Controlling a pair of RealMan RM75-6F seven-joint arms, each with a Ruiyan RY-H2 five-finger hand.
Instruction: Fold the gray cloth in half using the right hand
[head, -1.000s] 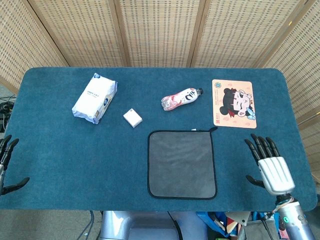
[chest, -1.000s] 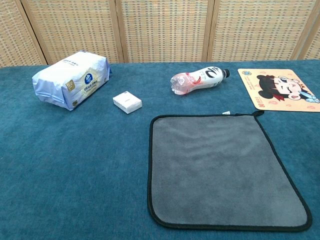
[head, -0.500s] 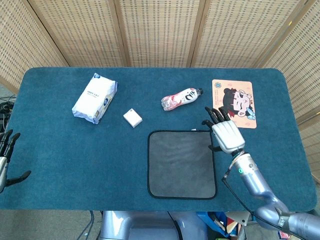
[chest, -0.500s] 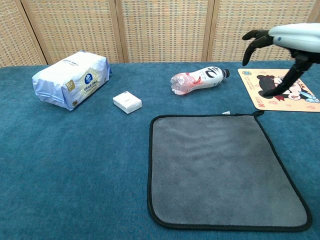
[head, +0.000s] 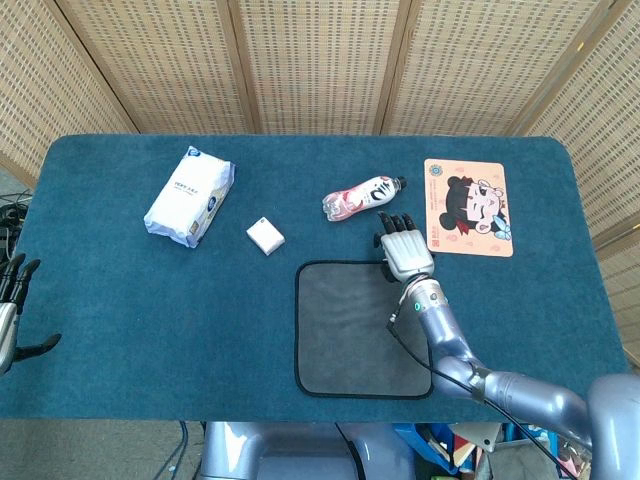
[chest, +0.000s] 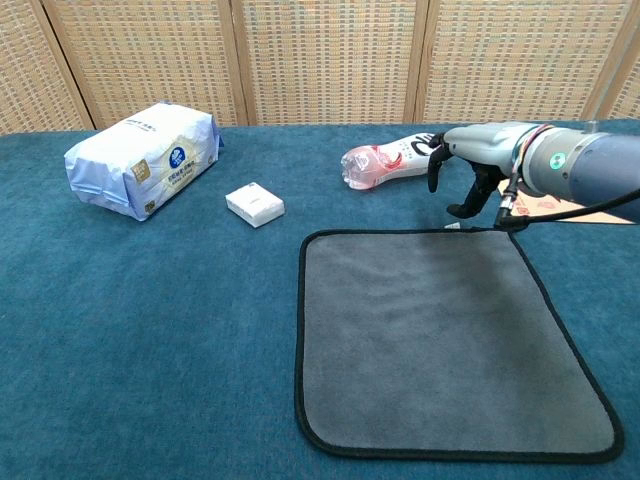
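Head view: the teal surface (head: 130, 300) has loads of bare room left of the gray cloth (head: 350, 330) and along the near edge, and a fair strip on the right too. The far side is more crowded, with a pink drink bottle (head: 362, 196) lying on its side, a cartoon mouse pad (head: 468, 207), a small white box (head: 265, 235) and a tissue pack (head: 190, 197).

The right robot hand (head: 403, 247) hovers over the cloth's far right edge, released, fingers spread, holding nothing. The bottle is just beyond its fingertips.

The cloth lies flat and unfolded, squarish, dark gray with black trim. The left robot hand (head: 12, 310) sits off the surface's left edge, also released.
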